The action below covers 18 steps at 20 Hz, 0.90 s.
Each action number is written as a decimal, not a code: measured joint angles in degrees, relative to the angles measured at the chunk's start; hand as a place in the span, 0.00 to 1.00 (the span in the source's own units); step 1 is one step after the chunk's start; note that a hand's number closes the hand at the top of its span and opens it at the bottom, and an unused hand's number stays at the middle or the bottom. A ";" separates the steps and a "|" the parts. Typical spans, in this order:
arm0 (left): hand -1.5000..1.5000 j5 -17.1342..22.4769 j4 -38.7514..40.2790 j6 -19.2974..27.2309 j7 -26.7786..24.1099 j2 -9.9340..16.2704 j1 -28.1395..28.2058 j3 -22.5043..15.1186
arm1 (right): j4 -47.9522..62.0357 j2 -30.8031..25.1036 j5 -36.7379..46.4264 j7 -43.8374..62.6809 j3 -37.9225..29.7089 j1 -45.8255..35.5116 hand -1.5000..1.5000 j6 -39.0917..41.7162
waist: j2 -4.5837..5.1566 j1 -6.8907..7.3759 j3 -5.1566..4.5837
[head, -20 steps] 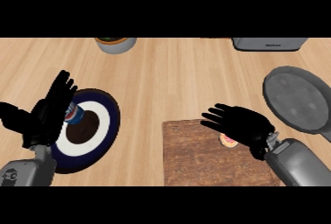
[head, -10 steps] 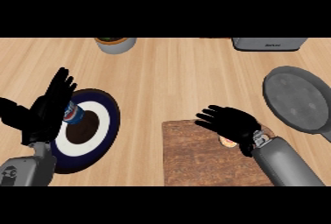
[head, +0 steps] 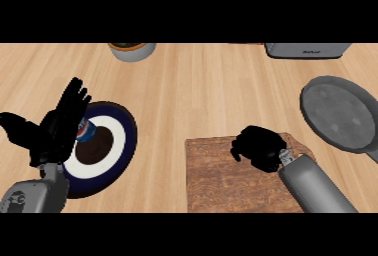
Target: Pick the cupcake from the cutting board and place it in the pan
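My right hand [head: 258, 148] rests on the far right part of the brown cutting board [head: 221, 185], its fingers curled downward in a closed fist. The cupcake is hidden under that hand; earlier it showed at this same spot. The grey round pan [head: 341, 116] lies on the counter to the right of the board, a short way beyond the hand. My left hand [head: 53, 131] stays open at the left edge, fingers up, resting.
A navy and white plate [head: 114, 145] with a dark centre lies left of the board, partly behind my left hand. A potted plant [head: 133, 51] stands at the far edge, and a grey appliance [head: 306, 49] at the far right.
My right hand's fingers have gone from spread to curled over the cupcake, which no longer shows. The left hand has barely moved.
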 measured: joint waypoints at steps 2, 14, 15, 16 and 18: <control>0.50 0.66 -0.10 -1.16 0.38 0.81 -0.15 1.04 | 0.40 0.35 0.13 -1.41 -0.72 -0.14 1.00 -0.56 | 0.00 0.00 0.02; 0.50 0.57 -0.20 -1.86 0.04 0.51 0.94 2.42 | -1.94 4.41 -2.25 5.25 -9.62 6.22 1.00 -0.04 | -0.39 -1.37 0.00; 0.50 0.48 -0.22 -1.64 0.10 0.52 1.06 2.57 | -2.71 5.45 -2.80 8.31 -11.41 7.50 1.00 0.34 | -0.51 -1.82 -0.03; 0.50 0.47 -0.22 -1.52 0.07 0.65 1.09 2.85 | -4.19 6.30 -3.19 11.10 -12.86 8.99 1.00 0.55 | -0.57 -2.17 -0.04; 0.50 0.07 -0.48 -1.13 -0.09 0.35 1.77 2.68 | -8.70 7.17 -3.78 15.58 -15.34 11.78 1.00 0.54 | -0.60 -2.40 -0.02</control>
